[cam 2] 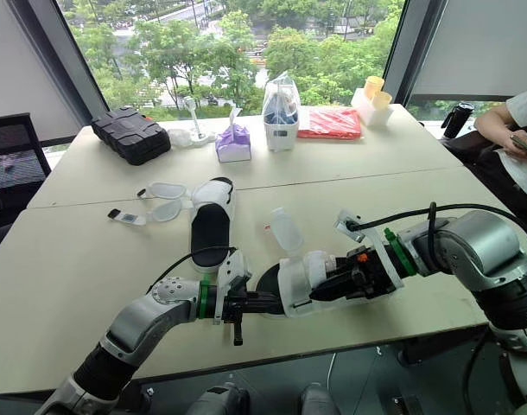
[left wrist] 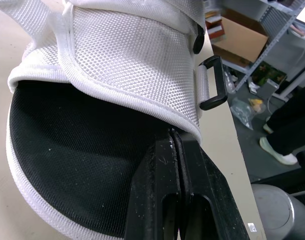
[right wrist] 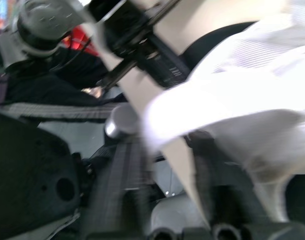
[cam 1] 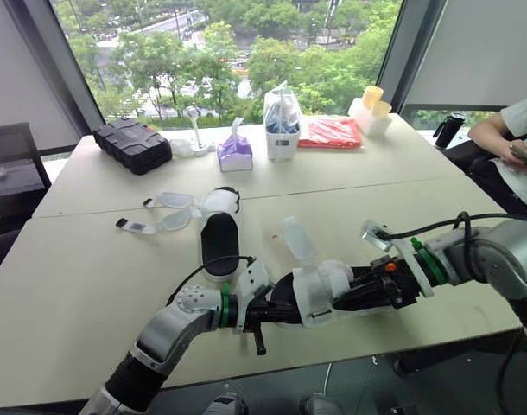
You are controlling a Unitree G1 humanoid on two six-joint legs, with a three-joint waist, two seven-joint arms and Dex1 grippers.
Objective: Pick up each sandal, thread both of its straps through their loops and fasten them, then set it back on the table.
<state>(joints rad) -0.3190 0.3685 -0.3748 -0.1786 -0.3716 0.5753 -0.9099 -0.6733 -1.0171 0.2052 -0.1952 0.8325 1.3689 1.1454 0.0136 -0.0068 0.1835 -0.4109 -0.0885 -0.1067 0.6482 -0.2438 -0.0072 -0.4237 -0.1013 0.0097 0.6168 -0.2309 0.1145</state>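
One white mesh sandal [cam 1: 320, 290] with a black footbed is at the table's front edge, between both grippers. My left gripper [cam 1: 276, 309] is shut on the rim of its upper at the toe end [left wrist: 175, 137]. My right gripper [cam 1: 339, 298] comes in from the right and is opening at the sandal's other side. One loose strap [cam 1: 298, 240] sticks up, and a black loop [left wrist: 212, 82] hangs at the side. The second sandal [cam 1: 219, 238] lies flat mid-table, its undone straps [cam 1: 164, 212] spread to the left.
At the back of the table [cam 1: 91, 277] stand a black case [cam 1: 132, 143], a purple tissue pack [cam 1: 235, 151], a clear bag [cam 1: 282, 117], a red packet [cam 1: 331, 132] and yellow cups [cam 1: 372, 102]. A person [cam 1: 514, 138] sits at the far right.
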